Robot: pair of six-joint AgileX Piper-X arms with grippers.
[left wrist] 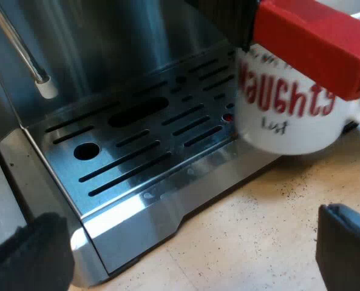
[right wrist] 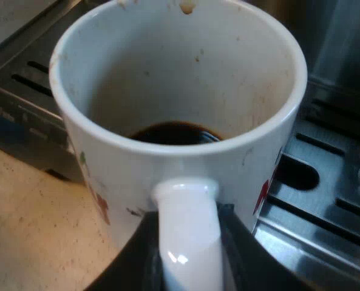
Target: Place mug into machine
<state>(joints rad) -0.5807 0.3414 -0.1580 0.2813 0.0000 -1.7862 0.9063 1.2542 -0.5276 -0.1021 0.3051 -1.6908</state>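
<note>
here our right pincer (right wrist: 189, 257) pinches the mug (left wrist: 286, 118) by its handle at the edge of the drip tray (left wrist: 137, 151). our left pincer (left wrist: 186, 260) is spread over the bench (left wrist: 258, 230).

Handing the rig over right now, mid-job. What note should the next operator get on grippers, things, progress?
Left gripper: open, empty, low at the drip tray's front corner.
Right gripper: shut on the mug by its handle.
Mug: holds dark liquid; is at the tray's edge under the holder's red handle end, partly over the table; contact with the tray unclear.
Done: mug gripped, at the machine.
Left: move it fully onto the tray, set down, release.
</note>
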